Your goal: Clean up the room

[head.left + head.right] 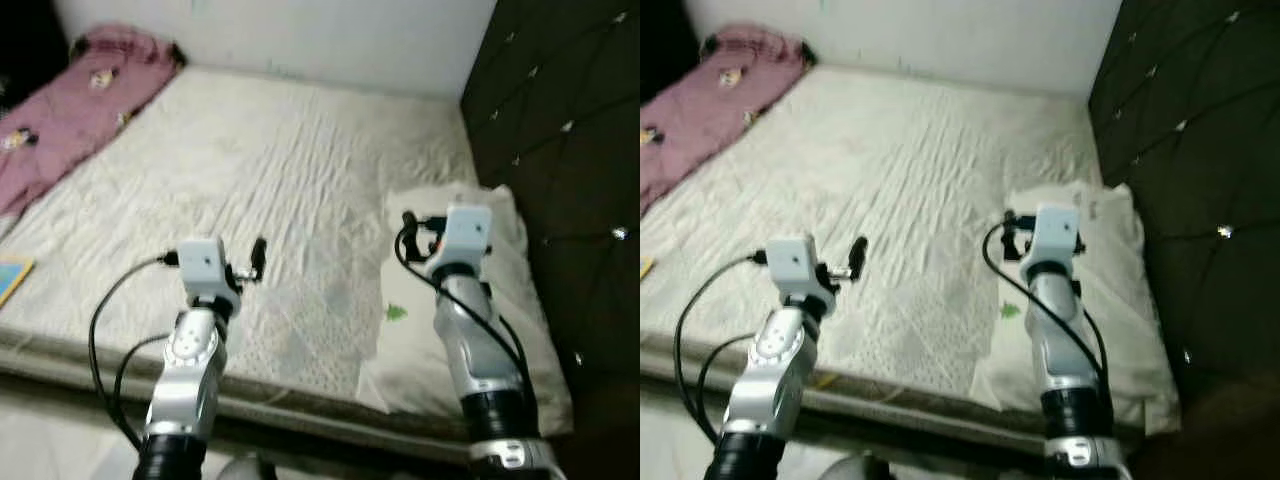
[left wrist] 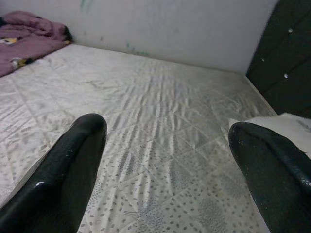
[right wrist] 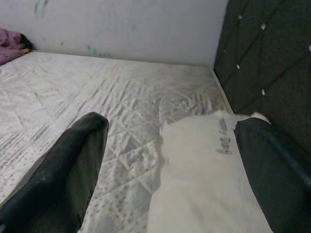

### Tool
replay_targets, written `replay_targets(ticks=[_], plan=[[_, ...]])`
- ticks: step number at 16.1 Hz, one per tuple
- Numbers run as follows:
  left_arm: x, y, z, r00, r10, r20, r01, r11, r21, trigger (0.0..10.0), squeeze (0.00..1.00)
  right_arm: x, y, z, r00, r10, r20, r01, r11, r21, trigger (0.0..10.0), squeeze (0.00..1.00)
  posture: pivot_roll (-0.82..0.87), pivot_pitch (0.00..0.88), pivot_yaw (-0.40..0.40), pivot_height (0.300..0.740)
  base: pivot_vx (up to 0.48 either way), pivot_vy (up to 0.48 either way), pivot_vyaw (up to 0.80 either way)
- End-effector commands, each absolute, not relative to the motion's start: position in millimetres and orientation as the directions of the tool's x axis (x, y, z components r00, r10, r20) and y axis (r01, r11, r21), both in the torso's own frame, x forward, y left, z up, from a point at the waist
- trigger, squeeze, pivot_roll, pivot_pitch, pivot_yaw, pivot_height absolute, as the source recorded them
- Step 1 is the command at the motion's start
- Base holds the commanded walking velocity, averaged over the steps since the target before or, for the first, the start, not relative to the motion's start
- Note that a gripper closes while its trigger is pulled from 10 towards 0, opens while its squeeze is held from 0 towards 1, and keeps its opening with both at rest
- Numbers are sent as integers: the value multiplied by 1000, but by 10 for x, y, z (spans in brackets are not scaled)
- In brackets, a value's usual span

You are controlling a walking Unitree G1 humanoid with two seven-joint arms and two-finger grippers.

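Head views: robot faces a bed w/ quilted cream mattress, dark tufted headboard on its right. White pillow lies at the headboard end near the front edge. Purple blanket is bunched at far left corner, prob. the next thing to tidy. A blue item pokes in at left edge, can't ID.

Left gripper is raised over mid-mattress, holding nothing. Right gripper hovers above the pillow, likely lining up to shift it.

Left wrist view: fingers wide apart, bare mattress between them.

Right wrist view: fingers spread apart too, pillow sits between them, not gripped.
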State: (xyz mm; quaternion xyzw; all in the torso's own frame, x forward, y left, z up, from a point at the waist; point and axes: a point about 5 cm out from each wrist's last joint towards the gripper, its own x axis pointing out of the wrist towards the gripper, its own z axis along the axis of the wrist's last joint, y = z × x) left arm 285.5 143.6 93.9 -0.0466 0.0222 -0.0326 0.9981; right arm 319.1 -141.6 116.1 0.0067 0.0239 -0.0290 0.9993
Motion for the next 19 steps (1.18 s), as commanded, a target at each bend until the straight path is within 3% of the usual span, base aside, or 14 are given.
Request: replay_targets(ticks=[1,5,11,14,17,19], plan=[[2860,1467,933,997,-51,-51,46,995,-90,10000,0,3200,-1384,1155,997,-44,-60,44,999,9,10000,0,23,0,-14,740,0,480,-800],[2861,1457,927,997,-52,-54,47,995,-90,10000,0,3208,-1380,1136,997,-31,-68,31,1000,4,10000,0,24,0,-16,740,0,480,-472],[2850,1416,965,997,-72,-17,70,994,-84,10000,0,3179,-1337,1050,993,0,-116,2,1000,23,10000,0,26,0,-18,740,0,0,0],[2819,1500,943,998,-54,-23,51,994,-93,10000,0,3147,-1351,1080,996,18,-84,-13,999,50,10000,0,29,0,-18,740,0,0,0],[2705,1768,944,999,37,3,-37,999,30,10000,0,3017,-1426,1146,999,46,-9,-46,999,-18,10000,0,29,0,-19,740,0,0,0],[2596,1956,826,991,124,-54,-123,992,30,10000,0,2899,-1475,1054,999,52,-8,-53,998,-46,10000,0,29,0,-19,740,0,0,0]])
